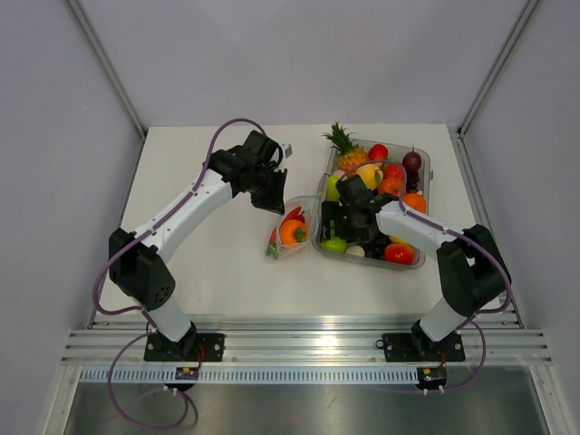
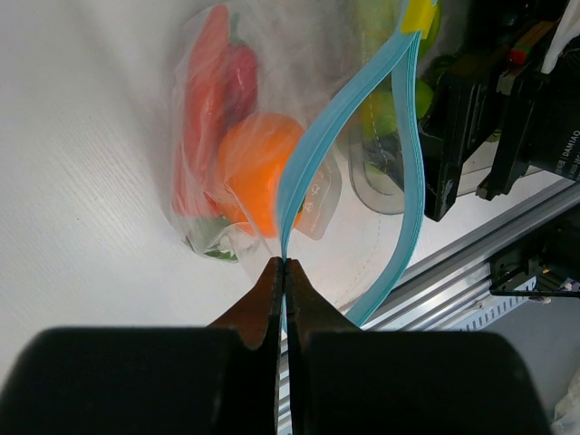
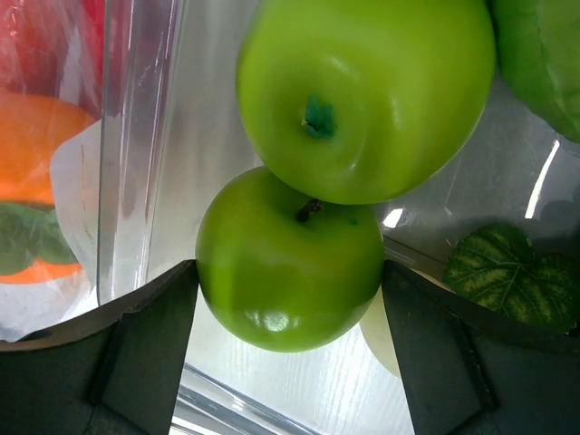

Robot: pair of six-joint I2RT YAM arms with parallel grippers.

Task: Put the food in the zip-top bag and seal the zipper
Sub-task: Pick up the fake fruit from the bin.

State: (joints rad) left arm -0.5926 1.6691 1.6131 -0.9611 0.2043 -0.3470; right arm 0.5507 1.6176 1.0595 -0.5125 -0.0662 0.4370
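Note:
The clear zip-top bag lies on the white table just left of the tray, its mouth lifted. Inside it are the red chili pepper and the orange piece with a green tip. My left gripper is shut on one strip of the light-blue zipper, partway along; the two strips bow apart. My right gripper is inside the tray, with both fingers touching a green apple. A second green apple lies just beyond it.
The rigid clear tray at the right holds several toy fruits, with a pineapple at its back left corner. The tray wall stands between my right gripper and the bag. Aluminium rails run along the near edge.

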